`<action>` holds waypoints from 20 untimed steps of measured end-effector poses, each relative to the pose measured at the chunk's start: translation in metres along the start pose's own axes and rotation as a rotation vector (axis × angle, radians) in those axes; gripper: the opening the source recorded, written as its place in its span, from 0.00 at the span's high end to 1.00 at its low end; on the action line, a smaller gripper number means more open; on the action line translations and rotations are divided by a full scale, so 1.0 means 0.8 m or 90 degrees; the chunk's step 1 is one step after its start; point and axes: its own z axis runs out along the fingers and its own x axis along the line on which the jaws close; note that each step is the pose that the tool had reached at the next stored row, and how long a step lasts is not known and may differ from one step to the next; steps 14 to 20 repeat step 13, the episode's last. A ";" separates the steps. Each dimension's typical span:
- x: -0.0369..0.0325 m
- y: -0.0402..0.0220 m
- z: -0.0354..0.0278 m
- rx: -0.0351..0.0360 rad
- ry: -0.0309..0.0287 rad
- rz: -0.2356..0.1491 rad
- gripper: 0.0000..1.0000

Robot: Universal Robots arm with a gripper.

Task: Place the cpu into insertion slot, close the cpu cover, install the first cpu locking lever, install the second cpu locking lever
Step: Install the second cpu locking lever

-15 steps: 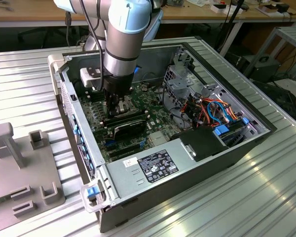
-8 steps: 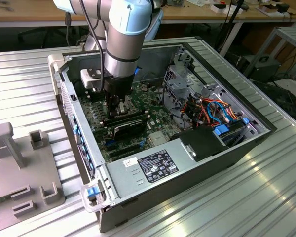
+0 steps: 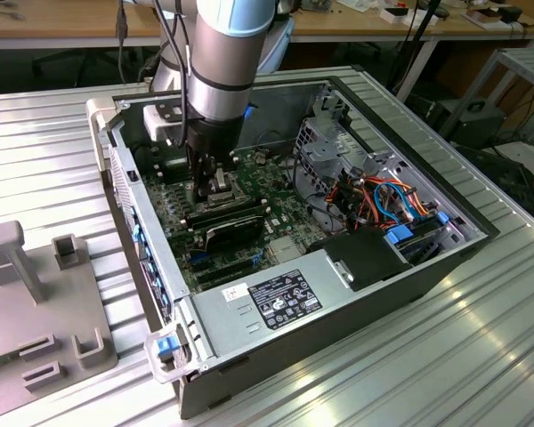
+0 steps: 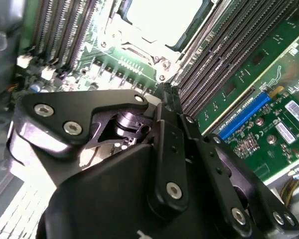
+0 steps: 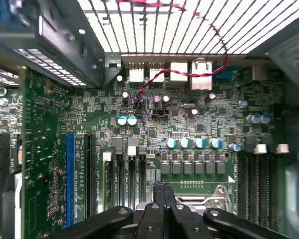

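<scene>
Fingers (image 4: 164,97) pressed together, gripping nothing, hover just short of the cpu (image 4: 162,17), which lies flat in the slot (image 4: 120,42) at their 12 o'clock.

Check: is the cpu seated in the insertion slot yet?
Seated: in the second wrist view the cpu lies flat inside the metal-rimmed insertion slot.

In the second wrist view the silver-grey square cpu (image 4: 162,17) is washed out by glare and cut off by the picture's edge, the black gripper (image 4: 165,97) leaves the socket's near rim in view, and whether its fingers clamp anything cannot be told.
</scene>
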 end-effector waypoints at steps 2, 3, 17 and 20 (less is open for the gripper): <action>-0.0034 -0.0005 -0.0011 -0.0001 0.0001 0.000 0.89; -0.0066 -0.0022 -0.0012 -0.0001 0.0001 0.000 0.89; -0.0116 -0.0102 -0.0016 -0.0001 0.0001 0.000 0.89; -0.0116 -0.0102 -0.0016 -0.0001 0.0001 0.000 0.89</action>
